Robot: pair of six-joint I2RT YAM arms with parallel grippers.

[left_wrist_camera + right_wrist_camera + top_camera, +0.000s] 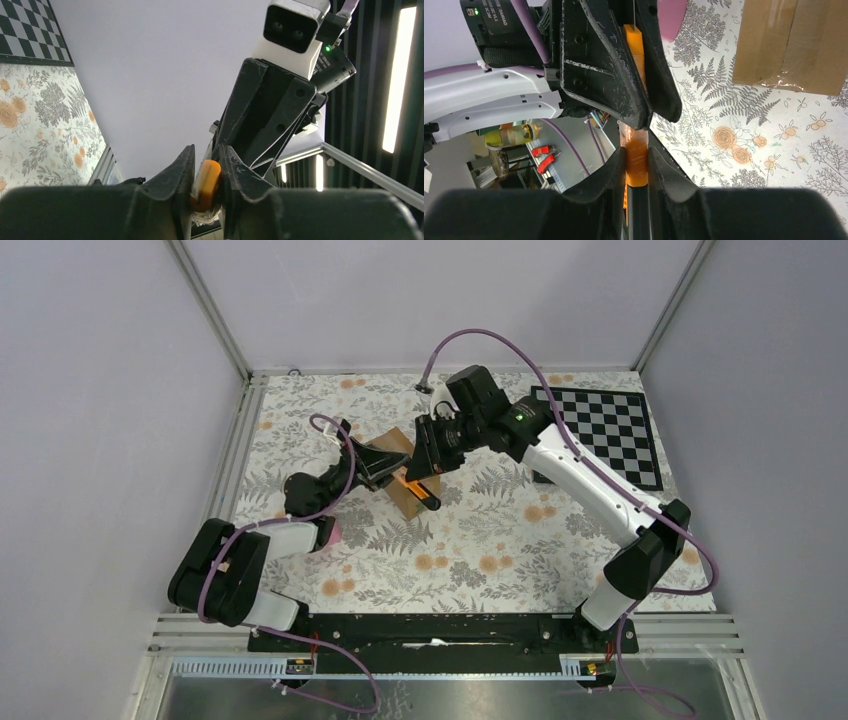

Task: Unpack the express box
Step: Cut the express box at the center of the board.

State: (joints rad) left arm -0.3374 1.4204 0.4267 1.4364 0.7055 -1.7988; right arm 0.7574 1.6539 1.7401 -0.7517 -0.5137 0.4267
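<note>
- Left gripper, seen from its own wrist: jaws narrowed onto the orange end of the cutter.
- Right wrist view: the right gripper pinches the same cutter further along. The box lies beyond on the table, touched by neither, with tape on its seam.
- Top view: both arms meet above the box, mid-table. Unpacking looks unstarted; slitting the tape and emptying remain.
</note>
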